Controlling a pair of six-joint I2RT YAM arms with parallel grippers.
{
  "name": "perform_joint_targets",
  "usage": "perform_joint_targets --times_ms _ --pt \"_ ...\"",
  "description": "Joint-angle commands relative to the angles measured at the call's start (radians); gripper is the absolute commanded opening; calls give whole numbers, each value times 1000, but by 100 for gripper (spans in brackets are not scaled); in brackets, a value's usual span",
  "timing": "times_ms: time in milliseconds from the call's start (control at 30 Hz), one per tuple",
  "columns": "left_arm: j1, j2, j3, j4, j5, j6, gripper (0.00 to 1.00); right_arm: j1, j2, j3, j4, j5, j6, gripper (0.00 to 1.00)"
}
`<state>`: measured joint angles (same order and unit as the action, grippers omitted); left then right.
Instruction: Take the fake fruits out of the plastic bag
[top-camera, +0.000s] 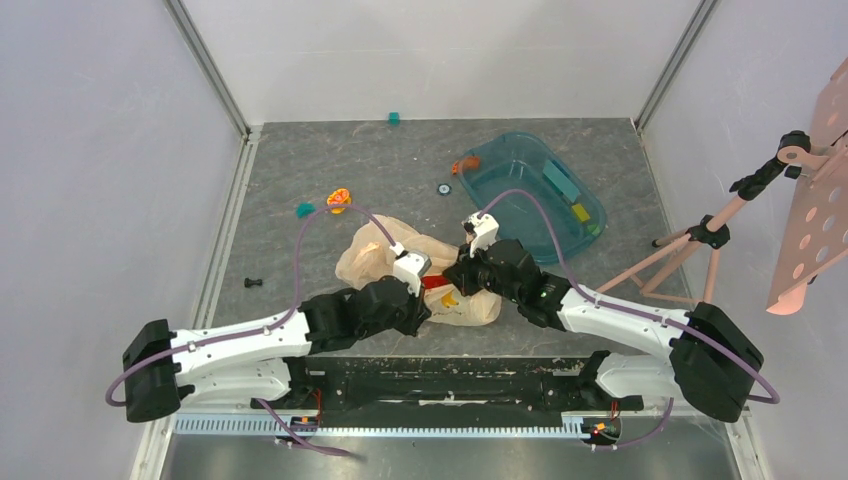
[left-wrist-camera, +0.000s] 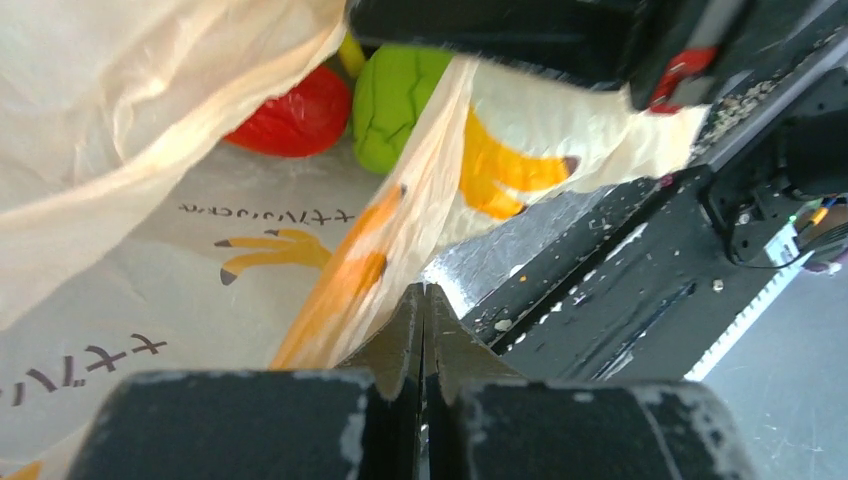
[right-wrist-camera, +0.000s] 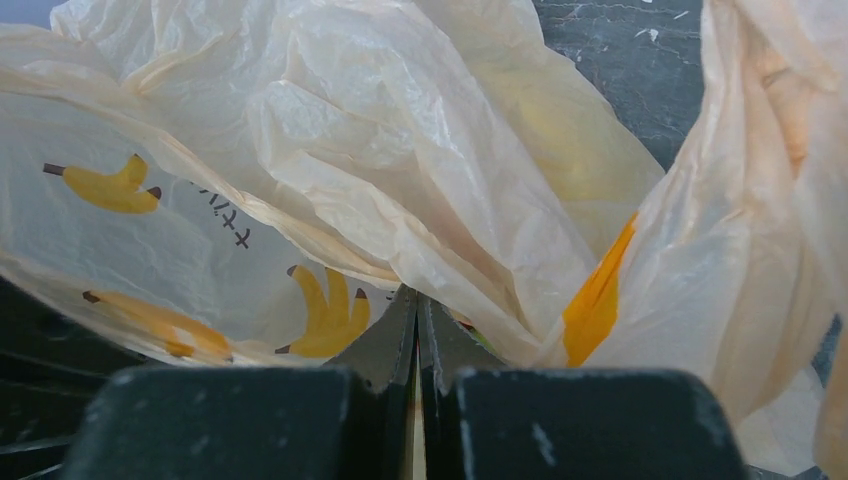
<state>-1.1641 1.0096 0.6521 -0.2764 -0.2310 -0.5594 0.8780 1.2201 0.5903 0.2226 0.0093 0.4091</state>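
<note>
The plastic bag (top-camera: 378, 258) lies crumpled between my two grippers, pale peach with printed bananas. My left gripper (top-camera: 424, 287) is shut on its rim (left-wrist-camera: 423, 292), and the rim runs taut up towards the right arm. Inside the mouth I see the red-orange oval fruit (left-wrist-camera: 290, 110), the green ball-like fruit (left-wrist-camera: 395, 100) and a bit of the yellow banana (left-wrist-camera: 350, 55). The red fruit (top-camera: 435, 283) also shows from above. My right gripper (top-camera: 463, 272) is shut on a fold of the bag (right-wrist-camera: 400, 140), its tips (right-wrist-camera: 417, 297) against the film. The dark round fruit is hidden.
A teal tub (top-camera: 497, 160) with coloured blocks stands at the back right. An orange-yellow ring toy (top-camera: 339, 198), teal blocks (top-camera: 304, 210) (top-camera: 395, 118) and a small black piece (top-camera: 253, 283) lie on the table. A pink tripod (top-camera: 700, 240) stands at the right. The black base rail (top-camera: 450, 375) lies just before the bag.
</note>
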Motion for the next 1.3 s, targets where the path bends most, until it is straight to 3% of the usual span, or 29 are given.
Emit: perform_joint_targets --times_ms 0,233,400,533,633,933,1267 --pt "-3 1 -86 185 -23 -82 2 -2 -5 10 -17 64 -18 0" --pt "-4 -18 -206 272 -36 -107 2 -13 49 87 -83 131 -43 0" --pt "-5 -156 -155 314 92 -32 2 -13 66 87 -68 101 -44 0" --pt "-5 -232 -66 235 -1 11 2 -13 52 61 -48 92 -30 0" --pt "-1 -176 -24 201 -127 44 2 -13 42 47 -40 83 -19 0" --pt "15 92 0 226 -224 21 2 -13 3 25 -43 80 -9 0" --pt "14 65 -136 225 -172 6 2 -16 70 103 -109 192 -45 0"
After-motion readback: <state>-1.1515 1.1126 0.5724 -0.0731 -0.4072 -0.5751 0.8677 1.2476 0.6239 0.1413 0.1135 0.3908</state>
